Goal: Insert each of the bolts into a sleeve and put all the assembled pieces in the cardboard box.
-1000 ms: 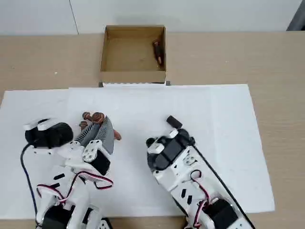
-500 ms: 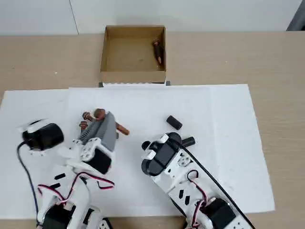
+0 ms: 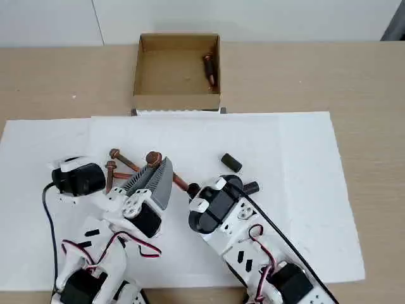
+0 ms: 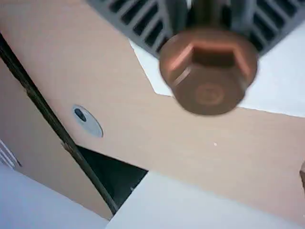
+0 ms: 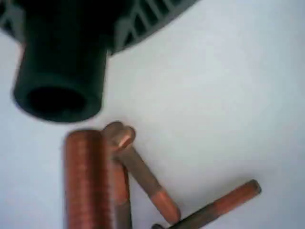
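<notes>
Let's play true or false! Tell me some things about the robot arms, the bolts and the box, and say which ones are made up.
1. The left end effector holds a copper bolt. True.
2. The cardboard box is empty. False: one piece lies inside it.
3. The right end effector holds a black sleeve. True.
4. The copper bolt sits fully inside the black sleeve. False: its threaded tip is just outside the sleeve's opening.
5. A loose sleeve lies on the bare wooden table. False: it lies on the white paper.
</notes>
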Controlling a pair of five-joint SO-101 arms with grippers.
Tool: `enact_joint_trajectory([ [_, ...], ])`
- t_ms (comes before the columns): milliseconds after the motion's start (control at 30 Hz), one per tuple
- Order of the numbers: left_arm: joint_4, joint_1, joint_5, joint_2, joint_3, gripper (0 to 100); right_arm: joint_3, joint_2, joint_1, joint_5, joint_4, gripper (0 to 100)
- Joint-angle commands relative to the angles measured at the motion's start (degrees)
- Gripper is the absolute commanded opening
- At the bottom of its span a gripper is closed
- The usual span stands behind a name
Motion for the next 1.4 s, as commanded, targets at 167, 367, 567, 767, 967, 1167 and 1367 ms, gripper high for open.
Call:
enact_joint_trajectory([
  [167,-1.8,0.3,0.3,-0.6,0.3,1,-0.3,-0.5,-0.3,3.5,-1.9,0.2],
  [367,-1.8,0.3,0.3,-0.6,0.3,1,-0.4,-0.5,-2.6,3.8,-1.9,0.2],
  [567,-1.7,0.3,0.3,-0.6,0.3,1,-0.4,-0.5,-3.6,3.8,-1.9,0.2],
  [767,-1.7,0.2,0.2,-0.6,0.2,1,-0.3,-0.5,-3.5,3.6,-1.9,0.2],
  [967,-1.6,0.3,0.2,-0.6,0.2,1,-0.4,-0.5,-1.6,3.7,-1.9,0.2],
  [1167,-1.5,0.3,0.1,-0.6,0.2,1,-0.4,-0.5,-1.6,3.8,-3.8,0.2],
  [1367,1.7,2.1,0.1,-0.6,0.2,1,-0.3,-0.5,-1.6,3.9,-4.6,0.2],
])
